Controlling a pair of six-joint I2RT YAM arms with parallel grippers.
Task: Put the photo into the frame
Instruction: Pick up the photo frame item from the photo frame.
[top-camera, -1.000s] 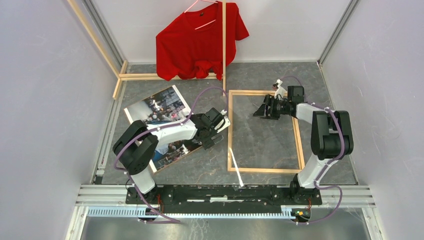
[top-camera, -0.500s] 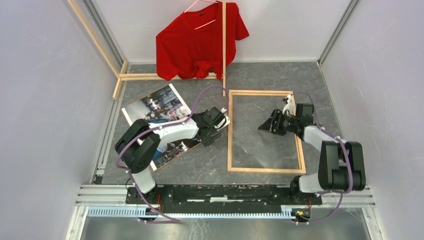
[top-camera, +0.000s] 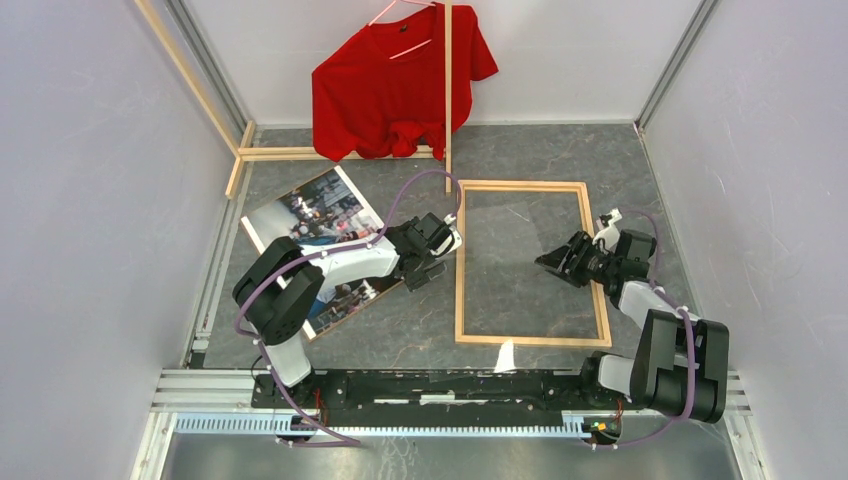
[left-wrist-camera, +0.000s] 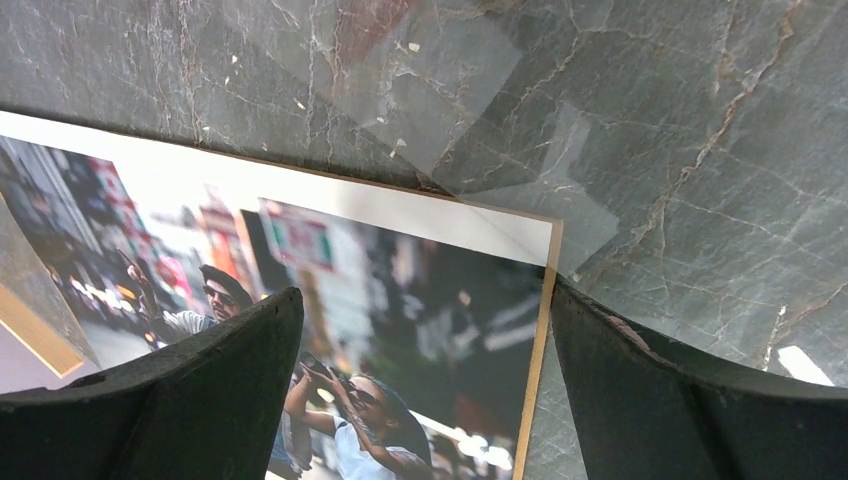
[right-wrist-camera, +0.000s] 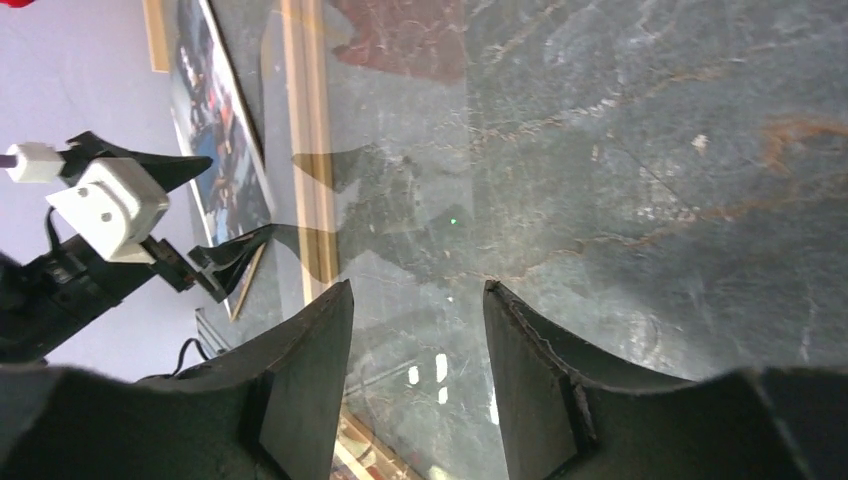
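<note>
Since a second ago the right arm has folded back toward the lower right of the top view. That has carried the right gripper (top-camera: 550, 263) from over the upper middle of the frame (top-camera: 461, 290) to near its centre. The left arm has barely shifted.

On the grey table (top-camera: 400, 335) the frame lies flat, right of centre, with nothing inside it but its pane. The photo (top-camera: 310, 215) lies face up, tilted, left of centre, and its right corner is near the frame's left rail. A red shirt (top-camera: 395, 85) hangs at the top, with wood slats (top-camera: 300, 153) below it.

The left gripper (top-camera: 420, 272) is spread wide with the photo's right corner between its fingers (left-wrist-camera: 200, 400), not pinched. The right gripper's fingers (right-wrist-camera: 310, 380) stand apart over the pane, holding nothing.
</note>
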